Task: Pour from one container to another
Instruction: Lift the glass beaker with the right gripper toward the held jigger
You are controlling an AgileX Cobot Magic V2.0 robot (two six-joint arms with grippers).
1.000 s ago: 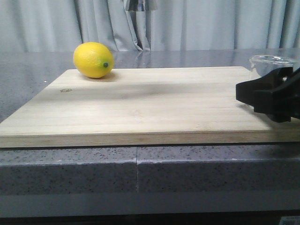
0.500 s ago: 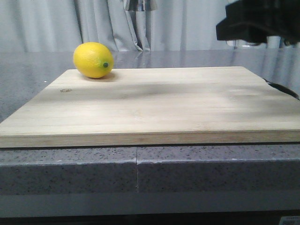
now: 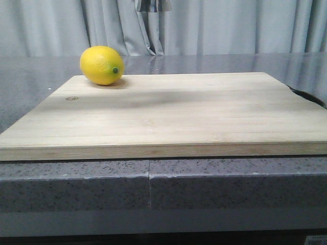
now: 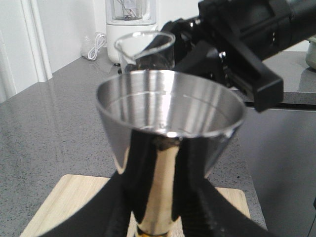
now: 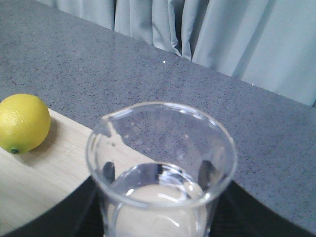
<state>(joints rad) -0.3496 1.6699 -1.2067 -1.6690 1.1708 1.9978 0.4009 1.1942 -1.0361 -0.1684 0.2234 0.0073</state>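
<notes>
The jigger (image 4: 170, 133) stands upright in the left arm's jaws, which are closed around its narrow gold-tinted waist, black pads on both sides of it. Its open upper cone faces straight up, and its long axis is vertical. In the left wrist view the cutting board (image 4: 64, 197) lies well below it, so the jigger is held in the air rather than standing on the board.

Taking the jigger as the landmark: the glass beaker (image 4: 146, 49) sits just behind its far rim, slightly higher, and also upright. The beaker's pouring lip points away to the jigger's left side rather than over the cone. Whether the two rims touch cannot be told from this view; they look close but apart.

The right arm (image 4: 247, 44) reaches in from the jigger's far right and carries the beaker. The right wrist view shows the beaker (image 5: 160, 173) held low between dark pads, the jaws closed on its lower wall, with clear liquid at the bottom. The lemon (image 5: 22, 123) lies on the board, well below and off to the side.

The pour probably depends on bringing the beaker's lip round over the cone's mouth, then tipping it toward the jigger.

The front view shows the board and lemon, the jigger's lower end at the top edge and a black object at the board's right edge; both arms are above its frame.
</notes>
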